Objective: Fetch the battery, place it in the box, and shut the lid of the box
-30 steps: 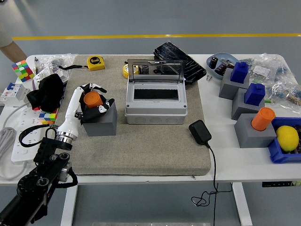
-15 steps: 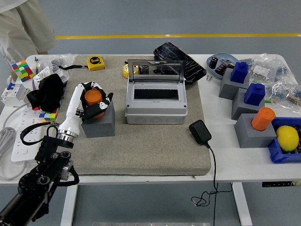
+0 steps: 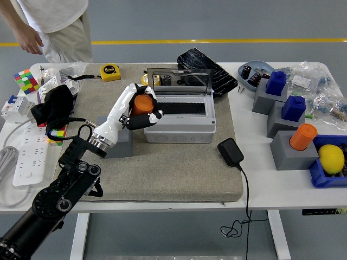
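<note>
My left hand [image 3: 142,110] is shut on an orange cylindrical battery [image 3: 143,103] and holds it in the air at the left edge of the grey box [image 3: 180,124]. The box sits in the middle of the grey mat, its clear lid [image 3: 179,80] standing open at the back. The dark inside of the box shows to the right of the battery. The grey block [image 3: 120,144] that held the battery is partly hidden behind my forearm. My right hand is out of view.
A black charger [image 3: 230,151] with its cable lies right of the box. Grey blocks with blue [image 3: 277,83] square blocks and an orange [image 3: 302,136] cylinder stand at the right. A yellow tape measure [image 3: 110,71] lies at the back. A person [image 3: 51,24] stands at the far left.
My left hand lifted the orange battery off the grey block and carried it right and back to the box's left edge. The person stepped further into view.
</note>
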